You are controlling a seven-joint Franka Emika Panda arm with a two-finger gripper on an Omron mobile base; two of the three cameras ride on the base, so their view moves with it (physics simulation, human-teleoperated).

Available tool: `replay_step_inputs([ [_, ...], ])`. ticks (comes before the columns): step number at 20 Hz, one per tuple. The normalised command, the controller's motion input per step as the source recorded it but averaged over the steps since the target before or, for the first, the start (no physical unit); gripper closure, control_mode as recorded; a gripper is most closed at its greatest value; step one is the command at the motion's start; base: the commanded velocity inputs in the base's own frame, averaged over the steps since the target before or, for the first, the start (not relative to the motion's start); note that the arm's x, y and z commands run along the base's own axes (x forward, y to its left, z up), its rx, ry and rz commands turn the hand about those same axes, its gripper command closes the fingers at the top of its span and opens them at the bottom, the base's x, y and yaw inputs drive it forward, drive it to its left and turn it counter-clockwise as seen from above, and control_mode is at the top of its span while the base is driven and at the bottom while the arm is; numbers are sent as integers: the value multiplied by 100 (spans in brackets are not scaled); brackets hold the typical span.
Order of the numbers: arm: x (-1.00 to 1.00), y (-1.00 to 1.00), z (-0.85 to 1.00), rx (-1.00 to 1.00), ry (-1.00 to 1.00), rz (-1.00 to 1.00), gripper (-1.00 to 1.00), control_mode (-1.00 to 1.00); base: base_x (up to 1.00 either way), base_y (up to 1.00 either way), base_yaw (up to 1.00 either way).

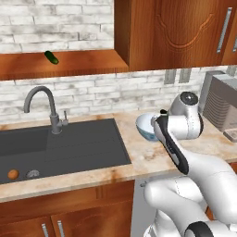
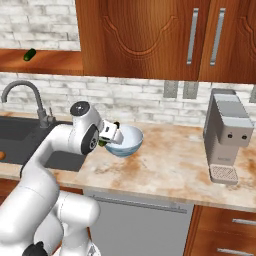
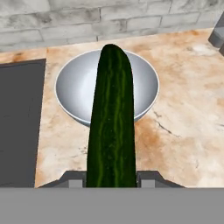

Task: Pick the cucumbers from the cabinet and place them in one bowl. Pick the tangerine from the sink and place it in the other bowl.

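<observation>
First cucumber carried over the blue bowl, nothing yet delivered.

Our gripper (image 3: 111, 179) was clamped on one cucumber (image 3: 111, 118), held just above the pale blue bowl (image 3: 74, 87) on the desk (image 3: 175, 131); we judged that bowl empty. Left of the bowl, one tangerine (image 1: 13, 174) lay in the sink (image 1: 83, 143). Above the sink, a second cucumber (image 1: 51, 57) waited in the cabinet (image 1: 69, 62). We counted two cucumbers, one tangerine, one bowl.

Glossy white rounded arm segments, dark joint seams, round grey-capped joint, white hand (image 2: 111, 133)
</observation>
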Motion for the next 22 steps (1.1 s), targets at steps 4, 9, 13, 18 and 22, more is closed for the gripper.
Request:
replay_step_inputs([
  [4, 22, -6, 7, 4, 0, 2, 100, -100, 0, 0, 0],
  [9, 31, -21, 6, 3, 14, 0, 100, -100, 0, 0, 0],
  [13, 47, -16, 0, 1, 11, 0, 100, -100, 0, 0, 0],
  [18, 58, -8, -14, 0, -3, 0, 100, -100, 0, 0, 0],
  [22, 53, 0, -25, 0, -4, 0, 100, -100, 0, 0, 0],
])
